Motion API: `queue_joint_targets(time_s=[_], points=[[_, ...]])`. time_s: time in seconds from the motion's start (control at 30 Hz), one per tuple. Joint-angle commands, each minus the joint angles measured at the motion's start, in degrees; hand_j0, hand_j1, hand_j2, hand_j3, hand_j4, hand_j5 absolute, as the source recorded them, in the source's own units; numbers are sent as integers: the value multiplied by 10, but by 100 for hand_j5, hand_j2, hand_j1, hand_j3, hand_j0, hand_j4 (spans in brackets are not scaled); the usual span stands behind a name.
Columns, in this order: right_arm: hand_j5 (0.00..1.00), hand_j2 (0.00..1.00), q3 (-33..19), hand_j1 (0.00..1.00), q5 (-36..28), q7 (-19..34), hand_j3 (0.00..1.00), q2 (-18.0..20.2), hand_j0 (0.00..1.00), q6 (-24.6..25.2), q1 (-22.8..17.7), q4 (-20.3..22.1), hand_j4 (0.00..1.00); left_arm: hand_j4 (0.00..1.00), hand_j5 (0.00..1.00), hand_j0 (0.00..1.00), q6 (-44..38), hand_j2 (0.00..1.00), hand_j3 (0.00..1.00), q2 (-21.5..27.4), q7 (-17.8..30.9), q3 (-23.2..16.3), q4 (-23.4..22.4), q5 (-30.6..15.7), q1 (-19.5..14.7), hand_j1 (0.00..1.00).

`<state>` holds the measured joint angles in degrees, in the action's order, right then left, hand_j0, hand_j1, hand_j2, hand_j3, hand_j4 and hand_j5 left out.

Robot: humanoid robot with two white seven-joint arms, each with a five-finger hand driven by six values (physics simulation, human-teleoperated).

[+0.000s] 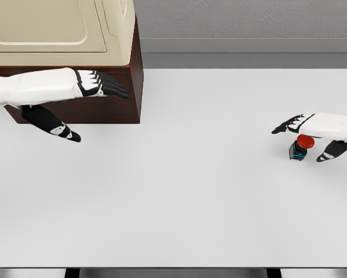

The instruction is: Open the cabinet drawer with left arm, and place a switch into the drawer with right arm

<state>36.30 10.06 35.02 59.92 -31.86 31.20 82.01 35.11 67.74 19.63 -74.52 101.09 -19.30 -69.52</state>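
Note:
The cabinet [124, 87] stands at the back left of the table, dark brown with a cream top. My left hand [86, 107] is stretched out flat against its front face, fingers [110, 87] extended toward its right edge and thumb hanging below, holding nothing. The drawer front is hidden behind the arm, so I cannot tell whether it is pulled out. At the right edge, the switch [301, 147], a small black block with a red button, stands on the table. My right hand [308, 139] hovers right over it, fingers spread, thumb [333, 151] to its right.
The white table [179, 197] runs from the cabinet to the right edge of view. A grey wall lies behind it.

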Motion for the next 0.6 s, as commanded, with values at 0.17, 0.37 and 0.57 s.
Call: queue_joint_targets(time_s=[0.17,0.37,0.57], points=[[100,100,0,100,0,0,100,-20,100,-2,-1,-38,100,100,100,100,-1,100,100,4,84,-16,0,-2,3,100],[99,99,-1,99,12,0,99,-29,99,-2,3,-60,99,100,100,100,-1,100,100,21,139,-12,0,-89,-12,100],[92,92,-2,92,12,0,92,-30,92,-2,7,-60,92,100,100,100,-1,100,100,24,129,-6,0,-123,-31,100]])
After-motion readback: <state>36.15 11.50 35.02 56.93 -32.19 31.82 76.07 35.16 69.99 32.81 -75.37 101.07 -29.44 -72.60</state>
